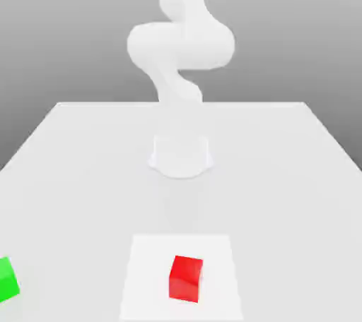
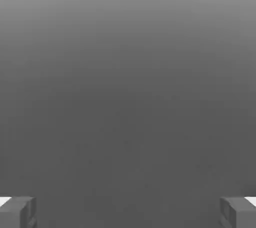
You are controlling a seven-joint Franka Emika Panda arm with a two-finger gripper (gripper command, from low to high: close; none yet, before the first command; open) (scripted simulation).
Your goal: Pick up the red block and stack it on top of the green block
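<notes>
Red block (image 1: 186, 278) sits near the counter's (image 1: 297, 172) front edge, one corner turned toward the camera; green block (image 1: 7, 279) lies well apart at the front-left edge. Farther back, the arm (image 1: 180, 52) rises folded. End effector (image 2: 128, 212) released, fingers (image 2: 17, 212) spread wide, holding nothing.

Exterior view: elevated, set off the table's (image 1: 85, 165) near end, facing along it toward the arm's base (image 1: 181, 157). Hand view: mounted on the hand, looking past two wide-set fingertips (image 2: 17, 212) at plain grey; no shared content discernible.
</notes>
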